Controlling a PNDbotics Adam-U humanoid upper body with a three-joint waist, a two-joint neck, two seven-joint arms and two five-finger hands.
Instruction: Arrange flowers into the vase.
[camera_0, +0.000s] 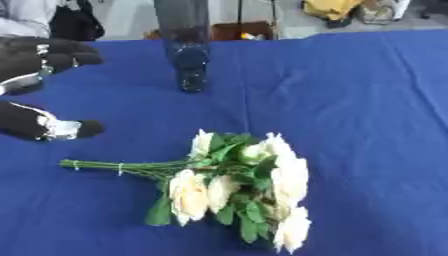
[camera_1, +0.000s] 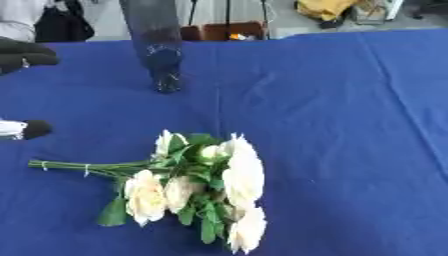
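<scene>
Lying: one bouquet (camera_0: 232, 187); standing: one vase (camera_0: 185, 45)

Both eyes looked down from the robot's head, facing forward across the blue tabletop (camera_0: 367, 100), close over its near part. The two views shared almost everything: the bouquet (camera_0: 232, 187) low in the middle and the dark vase (camera_0: 188, 55) beyond it. The right eye sat a touch to the side, so everything slid leftward there, and the left hand (camera_0: 39, 60) was mostly cut off by the edge.
</scene>
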